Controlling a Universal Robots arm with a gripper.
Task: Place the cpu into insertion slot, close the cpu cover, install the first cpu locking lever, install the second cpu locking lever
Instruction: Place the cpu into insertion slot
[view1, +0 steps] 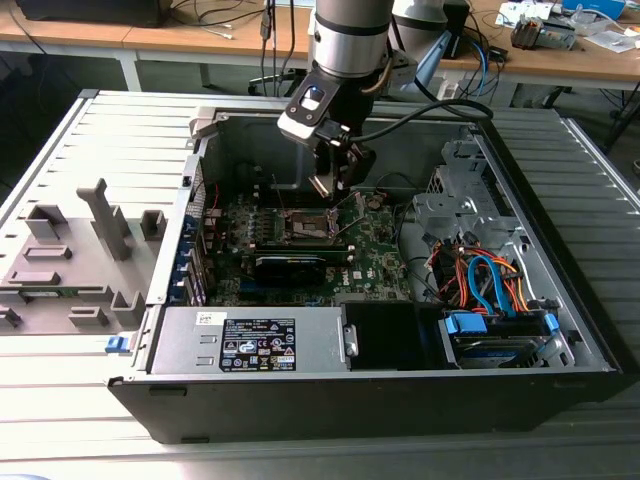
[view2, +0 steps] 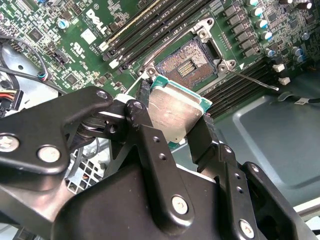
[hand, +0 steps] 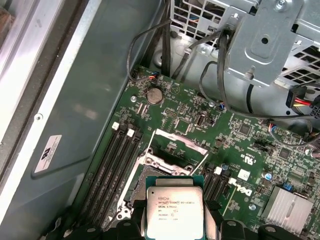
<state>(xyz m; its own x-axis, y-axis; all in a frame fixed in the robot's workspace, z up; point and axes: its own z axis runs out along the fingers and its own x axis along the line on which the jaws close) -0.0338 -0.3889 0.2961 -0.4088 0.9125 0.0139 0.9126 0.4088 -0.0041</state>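
My gripper (view1: 335, 185) hangs inside the open computer case, shut on the cpu (view2: 175, 112), a flat square chip with a pale metal top. Black fingers (view2: 145, 100) clamp two opposite edges of the chip. The cpu (hand: 175, 212) is held in the air just above and beside the insertion slot (view2: 192, 62), whose brownish-gold contact field lies bare on the green board. The slot (view1: 305, 225) sits below the gripper in the exterior view. The cpu cover (hand: 172, 145) stands flipped open on the socket's right side. A thin locking lever (view2: 255, 80) sticks out loose beside the slot.
Long black memory slots (view2: 150, 30) flank the socket. A black card (view1: 290, 265) lies across the board nearer the power supply (view1: 250, 340). A metal drive cage (view1: 465, 205) and coloured cables (view1: 480, 280) fill the exterior view's right. Grey fixtures (view1: 70, 250) stand outside the case.
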